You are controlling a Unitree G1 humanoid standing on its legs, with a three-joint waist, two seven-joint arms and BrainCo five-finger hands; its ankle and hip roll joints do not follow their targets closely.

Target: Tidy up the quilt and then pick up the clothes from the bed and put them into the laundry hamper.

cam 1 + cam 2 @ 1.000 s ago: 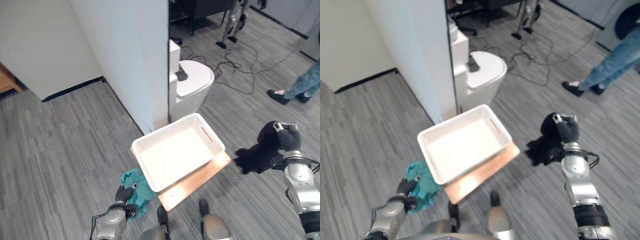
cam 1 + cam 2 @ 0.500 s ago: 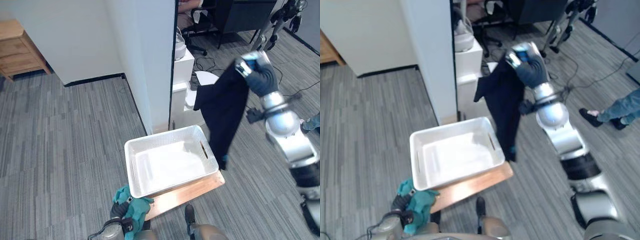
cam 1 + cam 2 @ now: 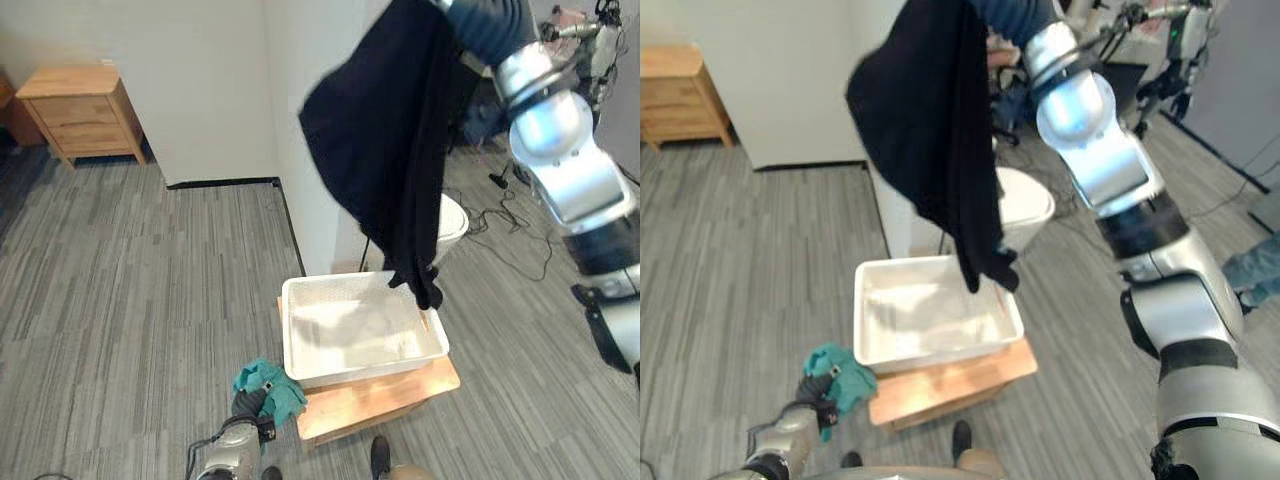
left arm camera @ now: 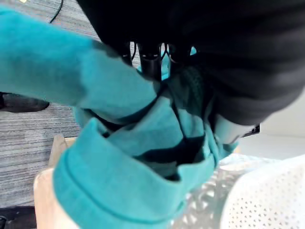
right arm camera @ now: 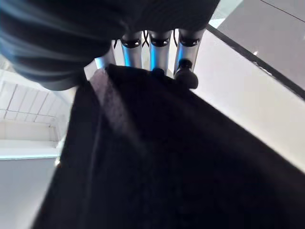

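My right hand (image 3: 492, 22) is raised high and shut on a black garment (image 3: 395, 150). The garment hangs down with its lower end just above the far right corner of the white laundry hamper (image 3: 368, 368). In the right wrist view the fingers (image 5: 159, 45) curl over the black cloth (image 5: 167, 157). The hamper stands on a low wooden platform (image 3: 385, 398). My left hand (image 3: 246, 406) is low, beside the hamper's near left corner, and shut on a teal garment (image 3: 275, 385). That teal cloth (image 4: 119, 143) bunches under the palm in the left wrist view.
A white partition wall (image 3: 225, 90) rises behind the hamper. A wooden nightstand (image 3: 82, 112) stands at the far left. A white round-lidded object (image 3: 1025, 205) sits behind the hamper, with cables (image 3: 510, 250) on the floor. A person's leg (image 3: 1255, 268) shows at the right.
My right arm has swung up and over, lifting the black garment from beside the hamper to above it. The camera has tilted up. My left hand still holds the teal garment.
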